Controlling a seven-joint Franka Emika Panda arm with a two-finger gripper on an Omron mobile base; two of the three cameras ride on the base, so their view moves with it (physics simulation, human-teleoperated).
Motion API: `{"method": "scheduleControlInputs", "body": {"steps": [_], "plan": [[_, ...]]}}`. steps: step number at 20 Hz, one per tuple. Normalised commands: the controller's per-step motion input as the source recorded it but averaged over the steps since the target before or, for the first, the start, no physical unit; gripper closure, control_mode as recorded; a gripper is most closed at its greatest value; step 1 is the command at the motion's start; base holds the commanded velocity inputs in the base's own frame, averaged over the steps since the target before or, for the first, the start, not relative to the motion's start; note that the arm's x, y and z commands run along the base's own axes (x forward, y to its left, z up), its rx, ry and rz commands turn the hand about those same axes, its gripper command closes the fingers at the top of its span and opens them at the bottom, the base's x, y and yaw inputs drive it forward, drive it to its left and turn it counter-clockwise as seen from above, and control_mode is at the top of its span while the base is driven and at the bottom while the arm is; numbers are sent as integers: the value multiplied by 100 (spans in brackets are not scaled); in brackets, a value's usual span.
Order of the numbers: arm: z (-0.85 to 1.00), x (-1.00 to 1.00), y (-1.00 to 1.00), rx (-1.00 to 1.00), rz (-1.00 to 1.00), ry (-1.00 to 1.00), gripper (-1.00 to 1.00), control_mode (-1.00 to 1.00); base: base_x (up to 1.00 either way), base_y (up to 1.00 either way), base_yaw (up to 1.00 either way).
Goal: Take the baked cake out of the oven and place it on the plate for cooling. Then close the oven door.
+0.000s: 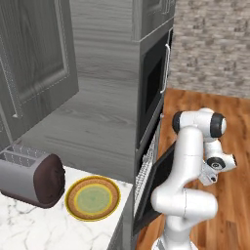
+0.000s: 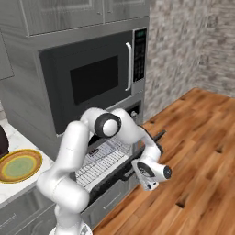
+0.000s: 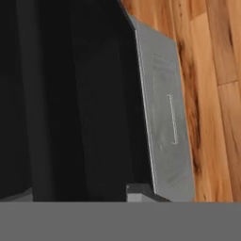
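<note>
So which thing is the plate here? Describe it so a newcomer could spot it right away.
Start at the white marble counter left of the tall grey cabinet that holds the microwave and the oven. The plate lies flat there, just right of the silver toaster. It is the one round thing nearby, with a yellow-orange rim and a pale green centre.

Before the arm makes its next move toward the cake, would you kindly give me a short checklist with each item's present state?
1. oven door dropped open: not yet; only partly open.
2. wire rack reachable through the opening: ok.
3. baked cake located: cannot tell; none is visible on the rack.
4. plate free to receive it, on the counter beside the toaster: ok.
5. gripper free of any load: ok; it hangs by the door's outer edge, fingers empty.
</note>
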Motion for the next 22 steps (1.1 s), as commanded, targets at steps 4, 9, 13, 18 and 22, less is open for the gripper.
{"method": "scheduleControlInputs", "body": {"steps": [4,9,13,18,22], "plan": [[5,-27,-68,0,-6,4,-100,-100,0,0,0],[88,-39,-64,0,-10,0,-100,-100,0,0,0],[100,-35,-59,0,-15,0,-100,-100,0,0,0],[99,-38,-79,8,-10,0,-100,-100,0,0,0],[91,-45,-84,26,0,-1,-100,-100,0,0,0]]}}
